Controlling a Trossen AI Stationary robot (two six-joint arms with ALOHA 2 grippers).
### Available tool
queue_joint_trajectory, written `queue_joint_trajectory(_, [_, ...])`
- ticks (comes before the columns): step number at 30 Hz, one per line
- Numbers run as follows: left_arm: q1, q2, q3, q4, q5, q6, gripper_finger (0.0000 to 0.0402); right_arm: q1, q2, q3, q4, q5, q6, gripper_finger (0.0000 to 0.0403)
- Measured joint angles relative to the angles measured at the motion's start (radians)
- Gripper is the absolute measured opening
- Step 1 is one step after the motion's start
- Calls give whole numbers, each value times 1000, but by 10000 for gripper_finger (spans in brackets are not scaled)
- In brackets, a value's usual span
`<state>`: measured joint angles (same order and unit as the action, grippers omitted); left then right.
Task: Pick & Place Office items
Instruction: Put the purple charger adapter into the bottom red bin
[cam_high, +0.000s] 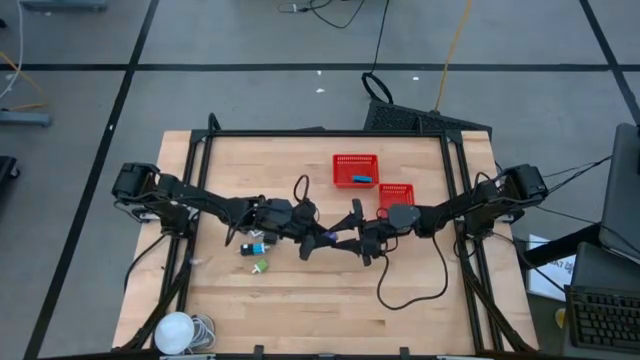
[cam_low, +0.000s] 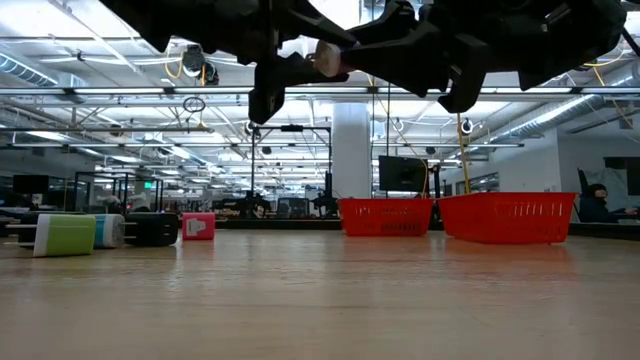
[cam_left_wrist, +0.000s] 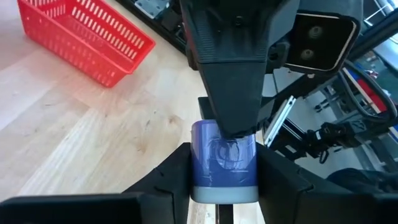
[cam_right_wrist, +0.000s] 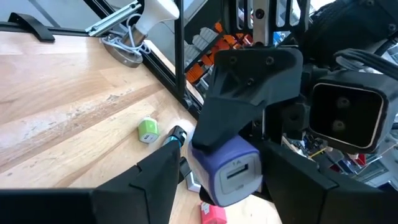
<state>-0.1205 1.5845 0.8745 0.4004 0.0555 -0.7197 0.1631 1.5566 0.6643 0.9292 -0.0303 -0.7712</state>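
Over mid-table in the high view, we saw the left gripper (cam_high: 318, 240) and the right gripper (cam_high: 352, 236) meeting tip to tip above the pale wooden tabletop (cam_high: 300, 300). A small blue-purple plastic block (cam_high: 331, 239) sat between them. A far red mesh basket (cam_high: 355, 169) held a blue item (cam_high: 362, 179); a second red mesh basket (cam_high: 396, 195) lay just beside the right arm. Three loose pieces lay under the left arm: a green-and-white adapter (cam_high: 261, 266), a blue-and-white piece (cam_high: 256, 248) and a black piece (cam_high: 247, 237).

Low view: both grippers hung well above the wood, block end (cam_low: 326, 58) visible between them. The adapter (cam_low: 62, 235), black piece (cam_low: 152, 228) and a pink cube (cam_low: 198, 226) stood on the table at left, with both baskets (cam_low: 386, 216) (cam_low: 508, 217) at right.

Left wrist view: we had our own fingers (cam_left_wrist: 163, 180) clamped on the block's (cam_left_wrist: 224, 162) sides, with the other gripper's finger reaching over its upper side.

Right wrist view: our fingers (cam_right_wrist: 158, 171) stood apart either side of the block (cam_right_wrist: 229, 168), which the left gripper (cam_right_wrist: 249, 81) held. Whether either finger touched it, we couldn't tell. The adapter (cam_right_wrist: 148, 129) and pink cube (cam_right_wrist: 213, 214) lay on the wood beyond.
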Motion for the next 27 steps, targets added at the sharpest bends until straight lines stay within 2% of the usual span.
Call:
queue_joint_trajectory(4, [6, 0, 0, -2, 2, -16, 137, 0, 0, 0, 0, 3, 0, 188])
queue_joint_trajectory(10, [7, 0, 0, 5, 31, -19, 164, 0, -1, 0, -15, -2, -3, 146])
queue_joint_trajectory(16, [7, 0, 0, 12, 38, -17, 137, 1, -2, 0, -32, -6, -3, 127])
queue_joint_trajectory(19, [8, 0, 0, 11, 39, -16, 137, 1, -2, 0, -39, -5, -5, 126])
queue_joint_trajectory(24, [11, -12, -1, 11, 44, 39, 194, 1, -2, 0, -52, 5, -4, 125])
queue_joint_trajectory(27, [28, -39, -1, 0, 92, 39, 234, 1, -2, 1, -58, 18, -3, 125])
